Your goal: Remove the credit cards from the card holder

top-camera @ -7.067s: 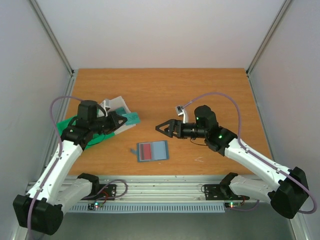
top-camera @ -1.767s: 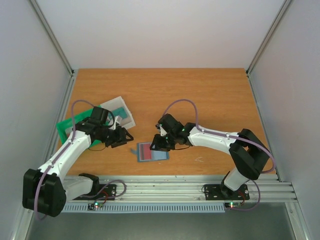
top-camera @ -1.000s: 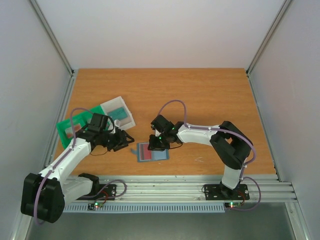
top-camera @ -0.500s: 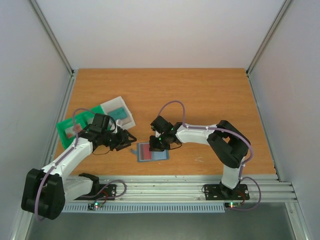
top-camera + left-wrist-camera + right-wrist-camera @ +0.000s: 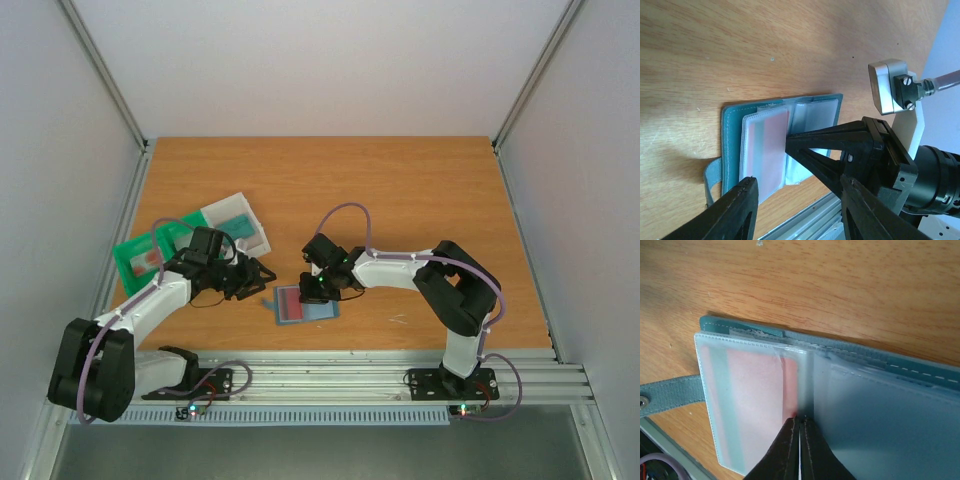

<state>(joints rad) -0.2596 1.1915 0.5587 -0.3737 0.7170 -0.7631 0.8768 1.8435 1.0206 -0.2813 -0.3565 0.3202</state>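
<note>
The slate-blue card holder (image 5: 320,306) lies open on the table near the front edge. A reddish-pink card (image 5: 752,400) sits in its left clear sleeve, one bare red edge showing at the fold. My right gripper (image 5: 801,419) is shut, its tips pressed together on the holder at that edge (image 5: 312,291). I cannot tell if anything is pinched. My left gripper (image 5: 797,184) stands open just left of the holder (image 5: 732,145), above its strap, with nothing between its fingers (image 5: 256,277).
A green tray (image 5: 135,262) and a clear whitish tray (image 5: 250,212) holding a teal card (image 5: 238,227) lie behind the left arm. An aluminium rail (image 5: 330,370) runs along the table's front edge, close to the holder.
My right gripper's jaws have closed at the red card's edge. The left gripper has edged right, closer to the holder, and opened partway.
</note>
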